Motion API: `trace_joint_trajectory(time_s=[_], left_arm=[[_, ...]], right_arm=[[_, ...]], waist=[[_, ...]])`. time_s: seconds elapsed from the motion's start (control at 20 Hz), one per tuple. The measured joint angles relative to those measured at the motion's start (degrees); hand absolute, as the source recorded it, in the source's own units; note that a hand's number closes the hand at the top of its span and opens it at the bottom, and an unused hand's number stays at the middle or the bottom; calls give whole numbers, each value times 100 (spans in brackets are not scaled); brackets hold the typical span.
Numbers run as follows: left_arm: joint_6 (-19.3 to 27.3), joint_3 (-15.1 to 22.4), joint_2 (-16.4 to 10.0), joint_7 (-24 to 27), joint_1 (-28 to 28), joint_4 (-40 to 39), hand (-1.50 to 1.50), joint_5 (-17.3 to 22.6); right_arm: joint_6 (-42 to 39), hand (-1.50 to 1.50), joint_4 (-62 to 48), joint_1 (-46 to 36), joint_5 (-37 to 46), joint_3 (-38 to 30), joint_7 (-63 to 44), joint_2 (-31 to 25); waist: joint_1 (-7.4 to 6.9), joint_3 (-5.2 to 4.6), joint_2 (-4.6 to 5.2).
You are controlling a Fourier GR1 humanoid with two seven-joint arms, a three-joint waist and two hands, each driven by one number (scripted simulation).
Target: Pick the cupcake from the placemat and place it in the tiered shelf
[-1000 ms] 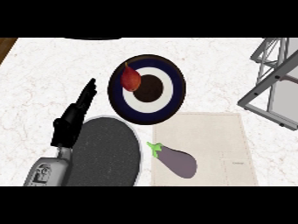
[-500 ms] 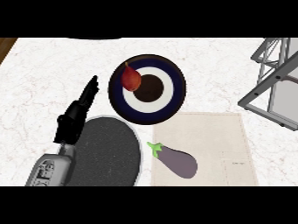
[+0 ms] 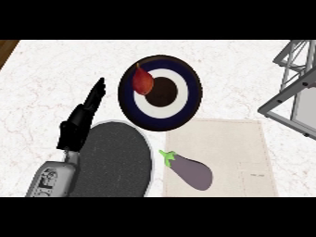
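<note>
Closest in, the left hand point(image 3: 81, 118) sits over the grey plate point(image 3: 119, 162) with fingers straight and empty, and the right hand isn't showing at all. On the placemat point(image 3: 236, 139) I only see an eggplant point(image 3: 191, 172), no cupcake anywhere, so I can't tell what stage this is. Further back a blue-ringed plate point(image 3: 187, 99) holds something red point(image 3: 143, 82), and the tiered shelf point(image 3: 304, 88) stands at the far right edge, with open counter before it.

The beige placemat point(image 3: 218, 157) lies flat on the counter; the grey metal shelf point(image 3: 304, 88) stands at the right edge.
</note>
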State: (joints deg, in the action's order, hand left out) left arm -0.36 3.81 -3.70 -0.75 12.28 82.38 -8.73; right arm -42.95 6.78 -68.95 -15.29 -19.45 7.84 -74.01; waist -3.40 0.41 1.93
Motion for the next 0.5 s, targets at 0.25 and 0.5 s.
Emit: trace_joint_trajectory(time_s=[0.25, 0.5], left_arm=[[-28, -18, 1, 20, 12, 16, 0, 40], [-13, -7, 39, -5, 59, 10, 0, 42]], right_arm=[[-310, -150, 9, 306, 170, 130, 62, -280], [-505, -150, 66, 594, 289, 210, 327, -390]], waist=[[-29, 26, 52], [-30, 55, 96]])
